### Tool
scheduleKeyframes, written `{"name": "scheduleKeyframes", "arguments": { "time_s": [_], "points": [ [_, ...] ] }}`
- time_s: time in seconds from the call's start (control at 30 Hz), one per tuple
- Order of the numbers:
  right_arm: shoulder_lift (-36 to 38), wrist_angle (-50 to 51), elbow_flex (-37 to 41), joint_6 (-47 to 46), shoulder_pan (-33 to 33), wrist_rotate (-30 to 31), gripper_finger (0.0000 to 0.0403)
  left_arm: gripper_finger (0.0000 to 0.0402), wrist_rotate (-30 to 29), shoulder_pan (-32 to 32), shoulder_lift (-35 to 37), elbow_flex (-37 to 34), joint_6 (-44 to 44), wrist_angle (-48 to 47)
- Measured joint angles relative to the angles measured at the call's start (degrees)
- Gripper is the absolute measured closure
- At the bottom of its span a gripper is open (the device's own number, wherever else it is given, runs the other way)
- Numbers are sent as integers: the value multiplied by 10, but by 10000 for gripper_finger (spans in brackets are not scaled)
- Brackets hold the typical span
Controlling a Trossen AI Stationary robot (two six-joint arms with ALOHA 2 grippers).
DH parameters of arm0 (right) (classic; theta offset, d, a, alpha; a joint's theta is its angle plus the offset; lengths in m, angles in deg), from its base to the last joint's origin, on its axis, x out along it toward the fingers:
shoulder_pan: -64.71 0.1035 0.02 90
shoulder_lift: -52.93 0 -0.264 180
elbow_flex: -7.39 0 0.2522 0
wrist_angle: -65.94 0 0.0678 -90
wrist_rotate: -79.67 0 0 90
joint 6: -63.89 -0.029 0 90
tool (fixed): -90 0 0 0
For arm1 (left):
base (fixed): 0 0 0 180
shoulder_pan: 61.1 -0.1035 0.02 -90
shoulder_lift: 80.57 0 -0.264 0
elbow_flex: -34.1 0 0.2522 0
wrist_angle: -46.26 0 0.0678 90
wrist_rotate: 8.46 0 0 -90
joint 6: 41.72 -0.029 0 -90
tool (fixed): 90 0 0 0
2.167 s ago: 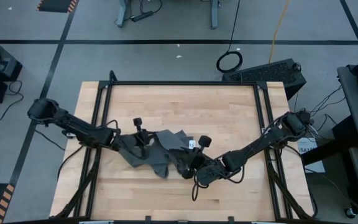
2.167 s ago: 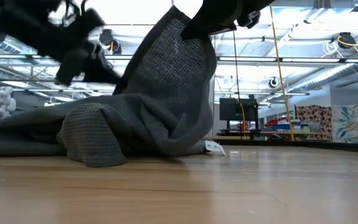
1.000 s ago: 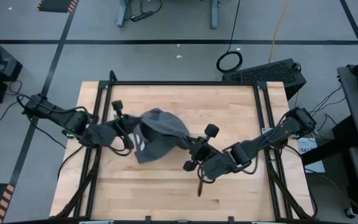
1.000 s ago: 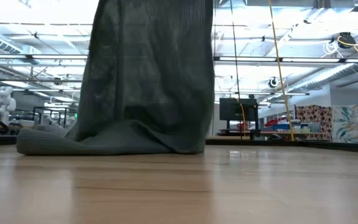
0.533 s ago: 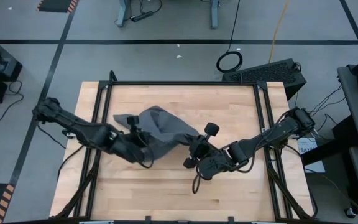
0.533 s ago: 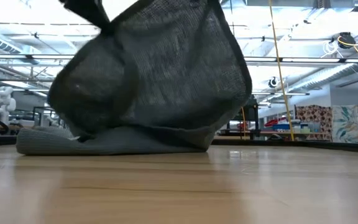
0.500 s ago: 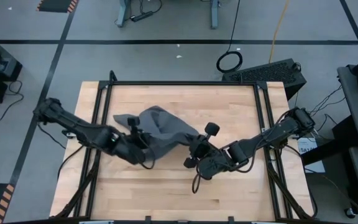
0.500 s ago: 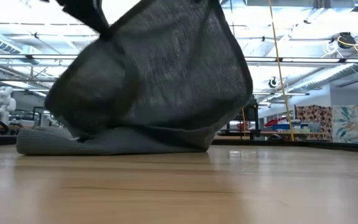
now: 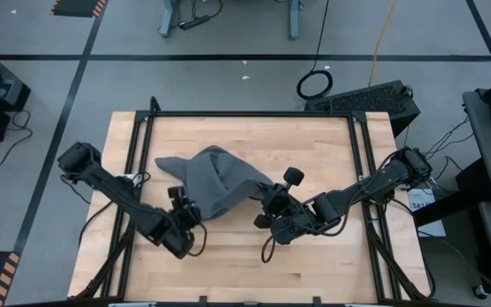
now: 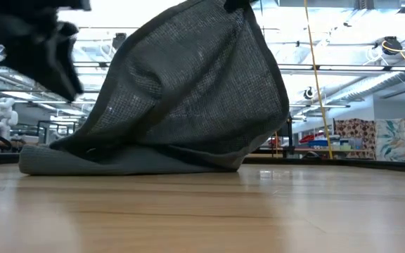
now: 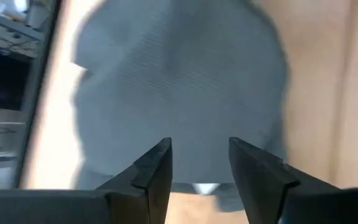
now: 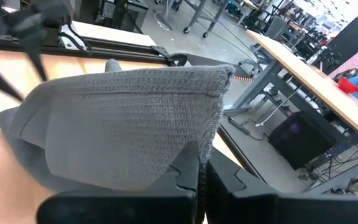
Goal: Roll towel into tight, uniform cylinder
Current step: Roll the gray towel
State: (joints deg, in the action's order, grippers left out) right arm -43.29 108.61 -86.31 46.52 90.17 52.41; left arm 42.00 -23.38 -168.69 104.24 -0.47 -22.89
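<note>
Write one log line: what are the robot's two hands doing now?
left gripper: open, off towel | right gripper: shut on dark grey cloth towel, lifting edge | unrolled

The towel [image 9: 216,183] lies near the middle of the table [image 9: 314,145], its left part flat on the wood and its right part lifted off it. The right gripper [image 9: 267,200] sits at the towel's right edge, fingers closed on a fold of it and holding that side up above the table. The left gripper [image 9: 183,209] hangs just in front of the towel's left half, fingers [image 11: 157,171] parted, apart from the cloth, with the towel lying beyond them.
</note>
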Motion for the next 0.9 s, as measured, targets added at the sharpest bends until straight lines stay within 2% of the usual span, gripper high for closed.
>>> {"name": "scheduleKeyframes", "arguments": {
  "time_s": [0.13,0.33,0.43,0.77,0.9],
  "points": [
    [0,0,0,0,0,0,402,237,-8,29,-2,-71,19,120],
    [0,-3,0,-2,-3,2,402,237,-126,45,-2,-139,13,275],
    [0,-3,0,-6,-7,2,402,237,-135,43,-2,-159,-25,336],
    [0,-3,0,-6,-13,-2,402,237,-98,43,-2,-163,-72,438],
    [0,-3,0,-9,-13,-29,402,237,-141,32,-2,-163,-71,441]
  ]
}}
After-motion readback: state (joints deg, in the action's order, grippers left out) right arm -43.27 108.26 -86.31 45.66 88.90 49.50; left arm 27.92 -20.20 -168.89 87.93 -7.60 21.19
